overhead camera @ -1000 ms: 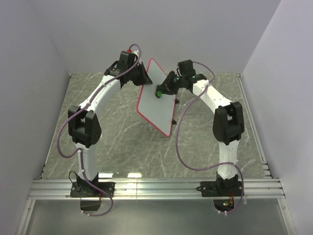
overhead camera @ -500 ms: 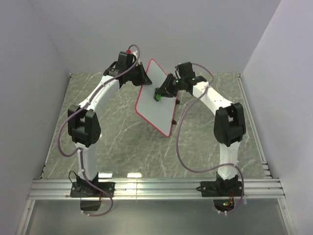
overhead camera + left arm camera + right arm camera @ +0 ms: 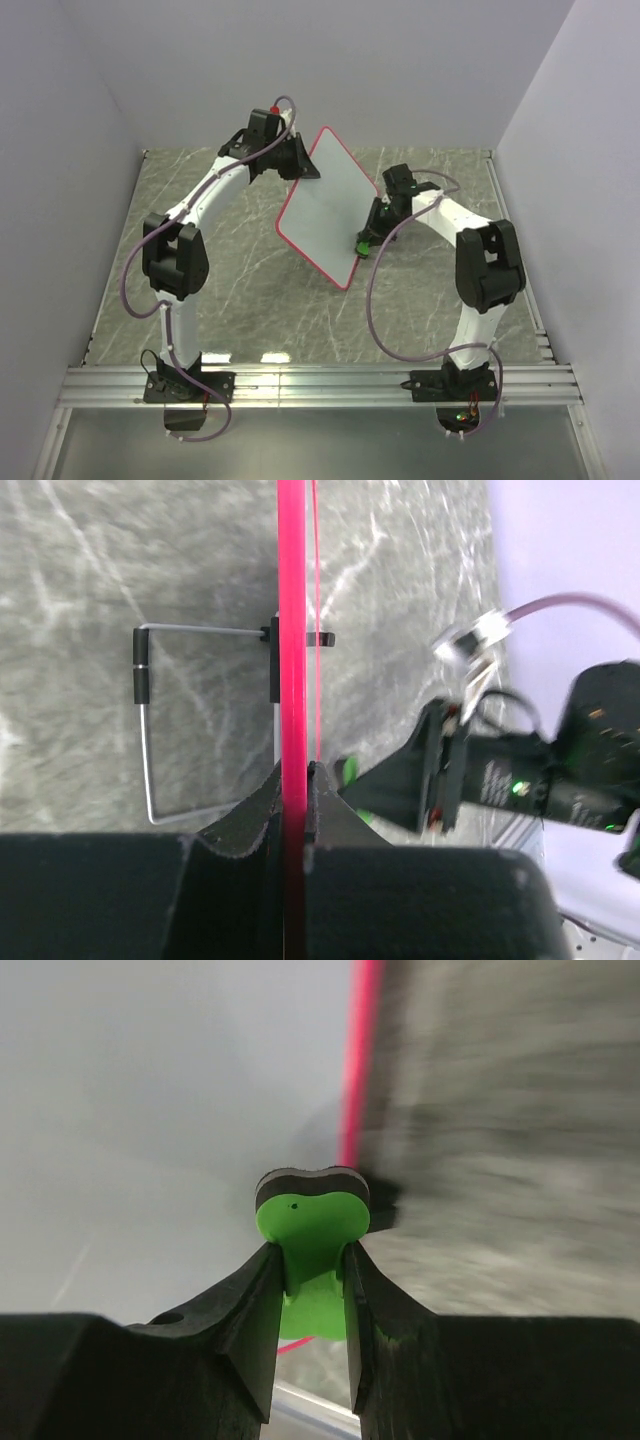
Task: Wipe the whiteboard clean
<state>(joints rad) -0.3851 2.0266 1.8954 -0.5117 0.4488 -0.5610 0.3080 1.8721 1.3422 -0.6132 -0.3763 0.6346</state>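
The whiteboard [image 3: 325,205] is white with a thin red rim and is held tilted above the table. My left gripper [image 3: 300,168] is shut on its upper left rim; in the left wrist view the red rim [image 3: 292,630] runs edge-on between my jaws [image 3: 297,780]. My right gripper [image 3: 366,243] is shut on the green eraser [image 3: 312,1235], whose dark pad meets the white board face [image 3: 150,1110] near the red rim at the board's lower right edge. The eraser shows as a green spot [image 3: 361,247] in the top view.
A wire stand [image 3: 146,720] sticks out from the board's back. The grey marbled table [image 3: 240,280] lies below. An aluminium rail [image 3: 320,383] runs along the near edge. Walls close in at the left, back and right.
My right gripper has swept the eraser from the board's upper middle down to its lower right edge. The board has tipped slightly, its top corner shifting right.
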